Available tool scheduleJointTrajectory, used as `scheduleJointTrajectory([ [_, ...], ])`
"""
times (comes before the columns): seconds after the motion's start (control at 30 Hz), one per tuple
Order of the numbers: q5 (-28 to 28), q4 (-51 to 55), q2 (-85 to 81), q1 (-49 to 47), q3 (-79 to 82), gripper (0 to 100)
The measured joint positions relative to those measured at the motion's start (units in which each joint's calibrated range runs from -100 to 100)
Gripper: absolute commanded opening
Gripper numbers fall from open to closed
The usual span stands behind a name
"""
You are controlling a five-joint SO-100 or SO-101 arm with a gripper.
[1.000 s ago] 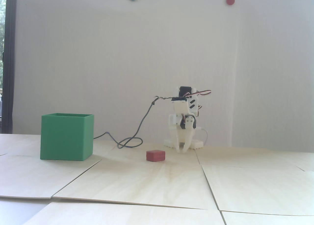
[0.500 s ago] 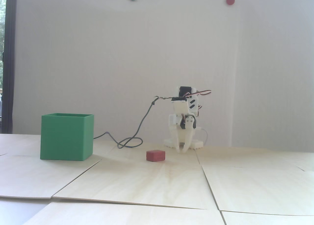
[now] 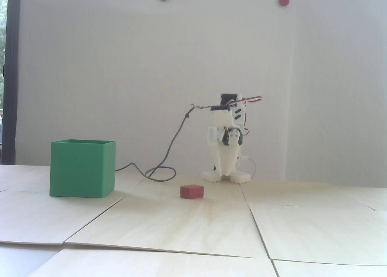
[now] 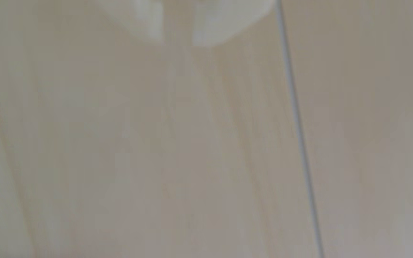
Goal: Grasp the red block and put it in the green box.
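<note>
Since the red block (image 3: 192,191) looks small, rigid, light and matte, the tool (image 3: 224,172), seemingly near-closed and empty, should pinch its two short sides.

My arm (image 3: 225,138): white printed plastic throughout, with black servo blocks set into the joints. My base (image 3: 226,176): a broad white foot with a toothed lower edge. Wiring: a red, white and dark servo lead (image 3: 249,100) looping off my top joint, and a thin grey cable (image 3: 169,147) trailing from the camera mount on my gripper. My fingers (image 4: 209,27): pale, rounded and blurred in the wrist view.
</note>
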Motion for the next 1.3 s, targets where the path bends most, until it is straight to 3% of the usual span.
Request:
scheduleJointTrajectory([
  [0.13,-0.05,-1.58,15.36,2.06,-14.77,3],
  [0.33,-1.49,-1.83,35.95,7.03,-37.42,14],
  [0.5,-3.9,-1.83,49.07,12.23,-51.3,15],
  [0.87,-4.16,-1.83,62.1,18.27,-56.22,15],
  [1.3,-4.16,-1.83,63.35,17.65,-56.22,15],
])
